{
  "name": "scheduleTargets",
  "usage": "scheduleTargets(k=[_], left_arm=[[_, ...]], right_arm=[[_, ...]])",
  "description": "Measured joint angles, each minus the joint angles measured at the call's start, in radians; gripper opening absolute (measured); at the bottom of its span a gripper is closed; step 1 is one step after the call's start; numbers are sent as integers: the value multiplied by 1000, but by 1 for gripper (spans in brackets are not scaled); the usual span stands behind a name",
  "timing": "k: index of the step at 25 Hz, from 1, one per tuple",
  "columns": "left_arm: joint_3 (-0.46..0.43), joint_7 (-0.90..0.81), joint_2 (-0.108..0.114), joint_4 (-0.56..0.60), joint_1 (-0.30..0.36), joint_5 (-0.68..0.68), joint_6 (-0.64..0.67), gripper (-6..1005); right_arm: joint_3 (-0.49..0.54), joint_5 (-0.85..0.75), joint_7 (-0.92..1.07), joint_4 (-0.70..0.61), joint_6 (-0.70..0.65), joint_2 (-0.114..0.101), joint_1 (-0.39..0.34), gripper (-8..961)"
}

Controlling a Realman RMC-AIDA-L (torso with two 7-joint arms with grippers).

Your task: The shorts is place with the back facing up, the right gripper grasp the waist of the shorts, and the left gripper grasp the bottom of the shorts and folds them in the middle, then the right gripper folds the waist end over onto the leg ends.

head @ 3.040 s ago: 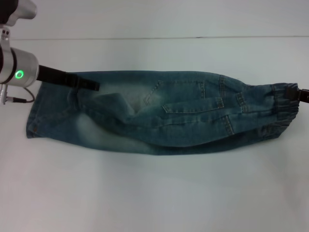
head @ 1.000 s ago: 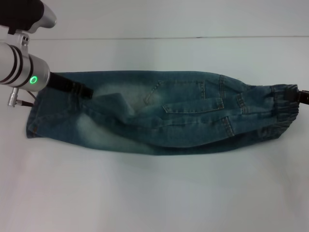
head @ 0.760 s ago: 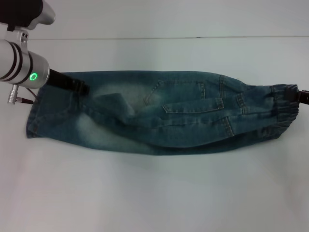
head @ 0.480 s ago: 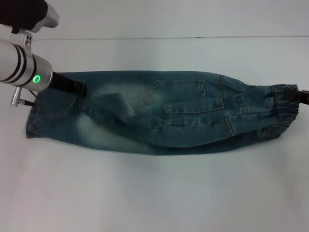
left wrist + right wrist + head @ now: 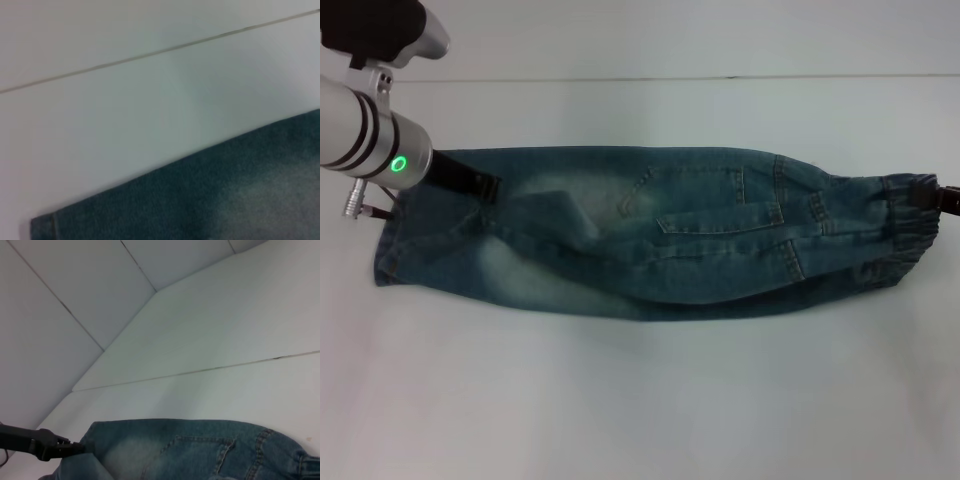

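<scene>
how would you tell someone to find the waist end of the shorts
On the white table the shorts lie folded lengthwise, stretched from side to side. Follow them to the robot's right, where the right gripper meets the waist of the shorts: puckered elastic, unlike the flat hems by the left gripper.

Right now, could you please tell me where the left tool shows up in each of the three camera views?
Head view: the left tool sits at upper left, over the far edge of the shorts near the leg end.
Left wrist view: not in it; only denim and white table.
Right wrist view: it shows far off at the lower left corner, touching the denim in from the shorts' far edge.
Shared landmark: that far denim edge.
</scene>
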Motion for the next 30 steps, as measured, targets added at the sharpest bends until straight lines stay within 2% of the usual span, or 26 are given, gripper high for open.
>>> scheduleTargets(k=[19,30], left_arm=[[-9,-39,-5,23,9,1,-65,41],[-4,-84,1,24,20,1,-107,40]], right_arm=[[-1,0,4,0,13,0,11,164],[-30,-4,16,-2,30,-33,69,169]])
